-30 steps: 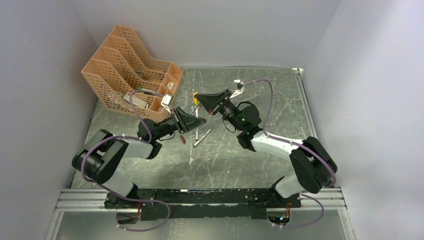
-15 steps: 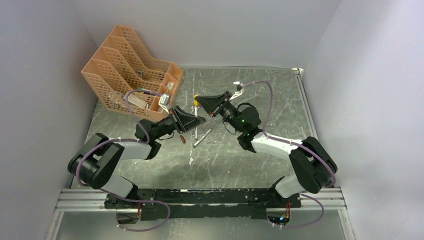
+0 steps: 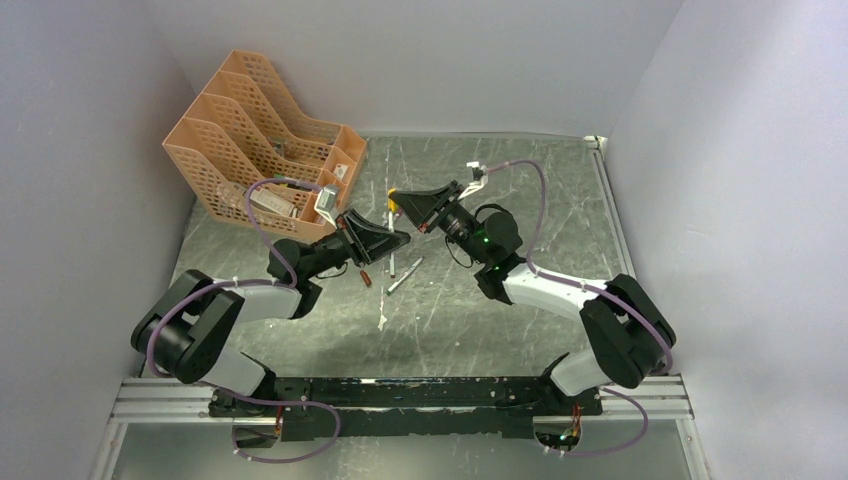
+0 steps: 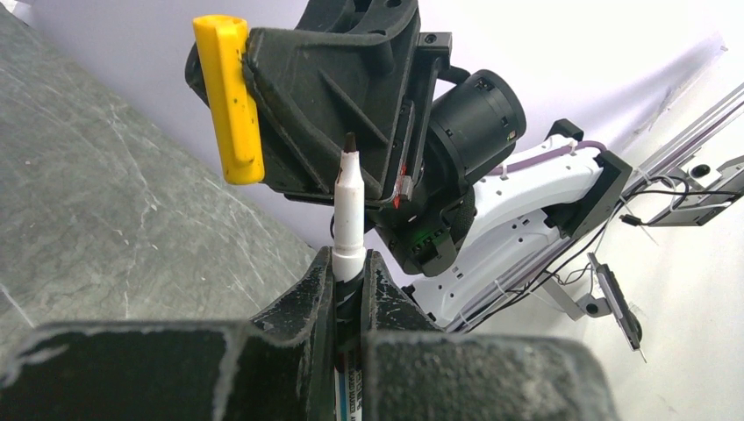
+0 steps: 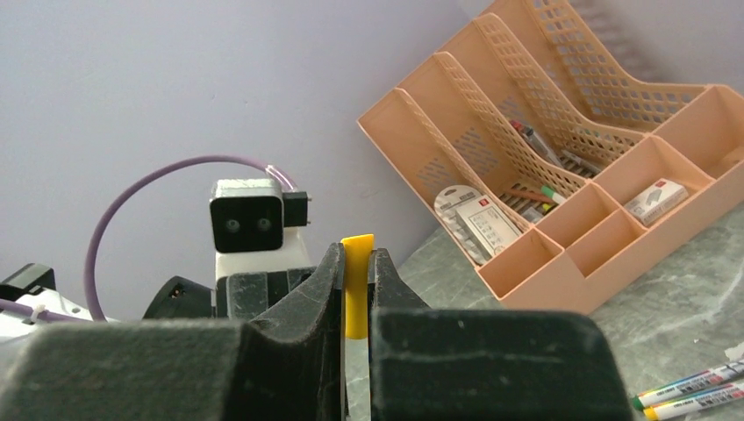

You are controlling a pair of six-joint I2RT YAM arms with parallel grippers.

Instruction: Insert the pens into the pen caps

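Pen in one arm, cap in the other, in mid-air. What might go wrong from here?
In the left wrist view the white marker pen's dark tip points at the black right fingers, with the yellow plastic cap off to one side; advancing could miss or smear ink. The left fingers grip the pen near its tip end, but it may still tilt under pressure. The cap sits at the end of the right fingers and could be knocked loose.
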